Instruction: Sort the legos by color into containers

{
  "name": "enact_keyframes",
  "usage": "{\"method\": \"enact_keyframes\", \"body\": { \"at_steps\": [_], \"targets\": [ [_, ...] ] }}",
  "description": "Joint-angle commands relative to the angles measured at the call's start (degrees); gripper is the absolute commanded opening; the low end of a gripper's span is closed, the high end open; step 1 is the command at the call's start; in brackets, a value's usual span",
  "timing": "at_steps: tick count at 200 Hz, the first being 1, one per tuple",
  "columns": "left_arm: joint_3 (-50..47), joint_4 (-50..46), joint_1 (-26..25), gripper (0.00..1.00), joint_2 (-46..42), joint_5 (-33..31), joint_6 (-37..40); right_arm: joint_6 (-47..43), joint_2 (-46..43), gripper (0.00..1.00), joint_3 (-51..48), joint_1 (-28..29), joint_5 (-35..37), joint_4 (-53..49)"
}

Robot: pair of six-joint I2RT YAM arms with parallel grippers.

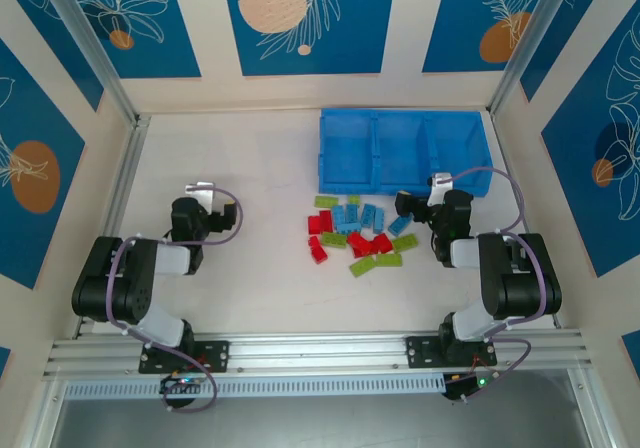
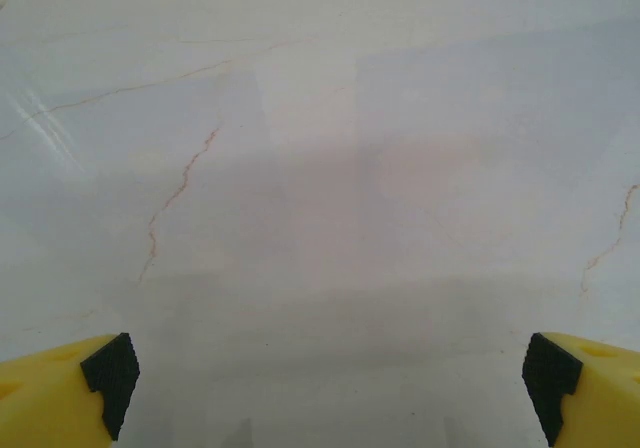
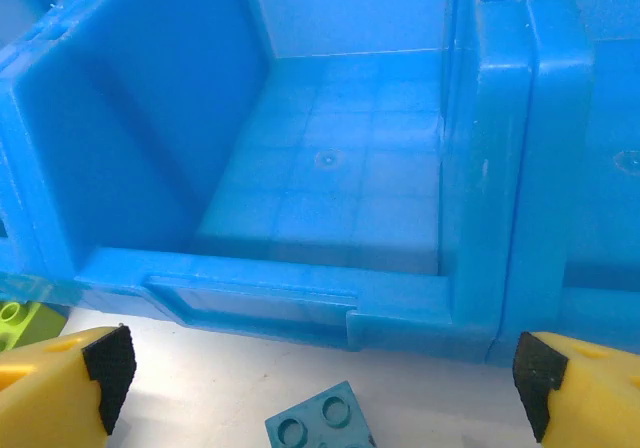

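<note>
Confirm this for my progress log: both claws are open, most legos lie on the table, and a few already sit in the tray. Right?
No. The tray holds no legos yet; the top view shows all three compartments bare. The legos all lie on the table, and the left claw and right claw are open.

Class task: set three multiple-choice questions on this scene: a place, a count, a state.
1. Where do the legos lie? A in the tray; B on the table before it; C in a hand.
2. How many compartments has the tray? A two; B five; C three.
3. The right hand is: A open, empty; B shut on a brick; C shut on the tray wall.
Key: B, they lie loose on the table; C, two dividers make three; A, it stands wide, gripping nothing.
</note>
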Motion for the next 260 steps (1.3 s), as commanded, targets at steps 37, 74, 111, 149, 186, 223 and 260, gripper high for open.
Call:
{"method": "enact_keyframes", "body": {
  "at_steps": [37, 74, 111, 149, 186, 223, 260],
  "targets": [
    [0.96, 1.53, 0.45, 1.0, -0.52, 0.28, 0.4, -1.31, 0.03, 0.99, 1.47, -0.04, -1.0, 0.49],
    [0.96, 1.48, 0.47, 1.0, -0.57, 0.28, 0.38, -1.31, 0.03, 0.99, 1.4, -0.13, -1.02, 0.52],
    [0.88, 1.65, 0.45, 1.0, -0.67, 0.27, 0.37, -1.22, -0.18, 0.99, 1.01, -0.12, -1.18, 1.11],
    [0.0, -0.75, -0.02, 1.0, -5.76, 2.48, 1.87, 7.3, -17.6, 1.0, 5.99, 1.78, 9.22, -24.16],
    [3.82, -23.37, -4.5, 1.0, -25.18, -1.72, 0.04, 29.62, -32.03, 0.97, 17.41, 7.33, 7.86, -65.98],
    [15.94, -47.71, -15.93, 1.0, -38.3, 3.22, -4.3, 27.25, -29.17, 0.97, 24.95, 16.54, 0.66, -82.57],
    [32.33, -75.19, -25.35, 1.0, -39.75, 18.19, 0.64, 23.98, -19.17, 0.97, 29.7, 17.55, 2.13, -89.09]
  ]
}}
